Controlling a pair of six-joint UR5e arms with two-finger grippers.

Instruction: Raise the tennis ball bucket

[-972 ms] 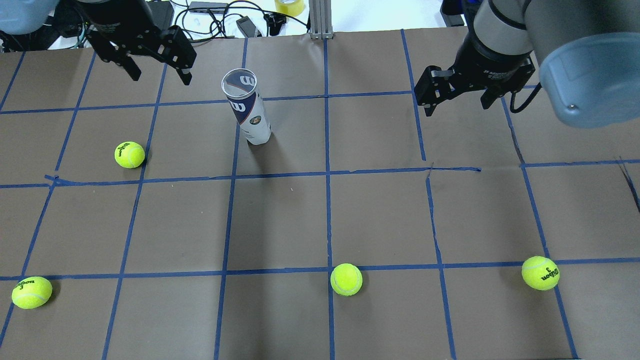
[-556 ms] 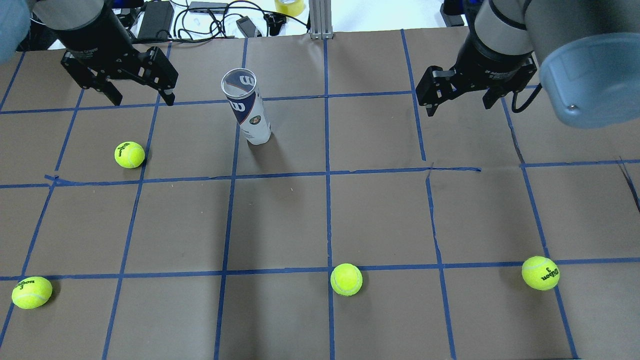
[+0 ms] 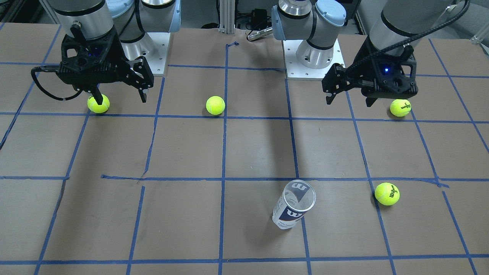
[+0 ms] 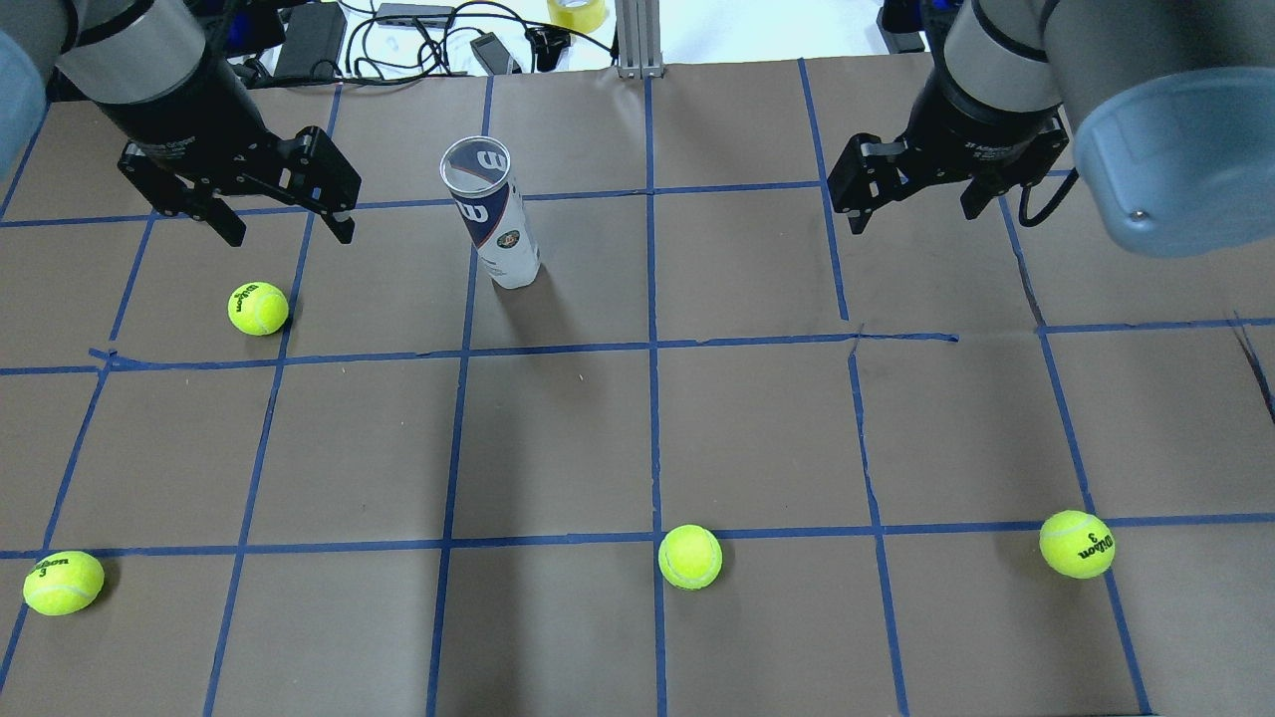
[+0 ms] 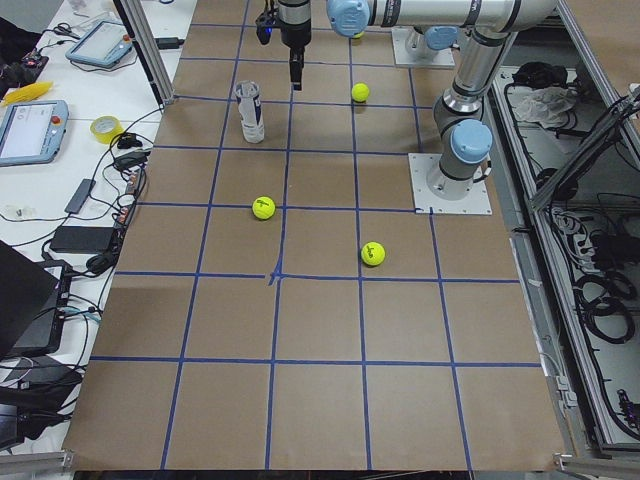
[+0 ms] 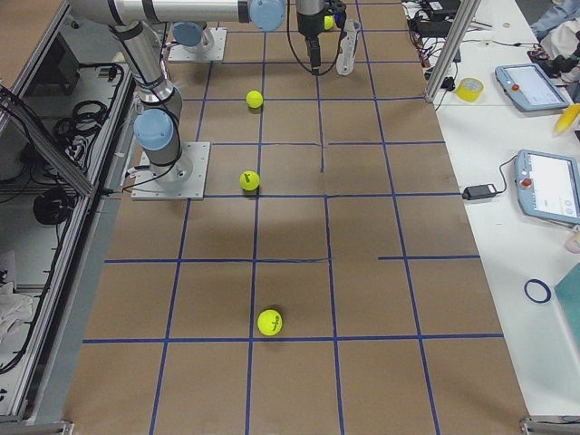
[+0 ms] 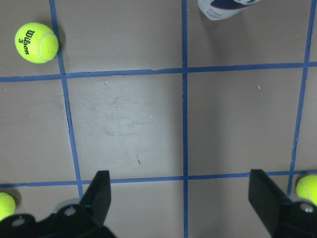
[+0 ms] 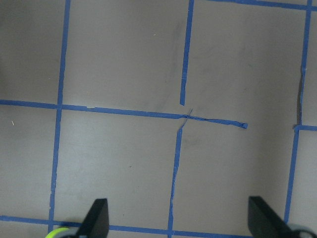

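Note:
The tennis ball bucket (image 4: 493,214) is a clear can with a white and navy label. It stands upright and empty on the brown table, in the far left-centre; it also shows in the front-facing view (image 3: 293,206). My left gripper (image 4: 289,236) is open and empty, hovering above the table to the can's left, apart from it. Its wrist view shows the can's base (image 7: 225,7) at the top edge. My right gripper (image 4: 911,217) is open and empty, hovering far to the can's right.
Several yellow tennis balls lie on the table, one (image 4: 258,308) just nearer than my left gripper, others (image 4: 689,556) (image 4: 1077,544) (image 4: 63,582) along the near side. Cables and a tape roll (image 4: 578,12) lie beyond the far edge, by a metal post (image 4: 633,40).
My left gripper has moved left and toward the near side, away from the table's far edge, still open. The right gripper and the can have barely moved.

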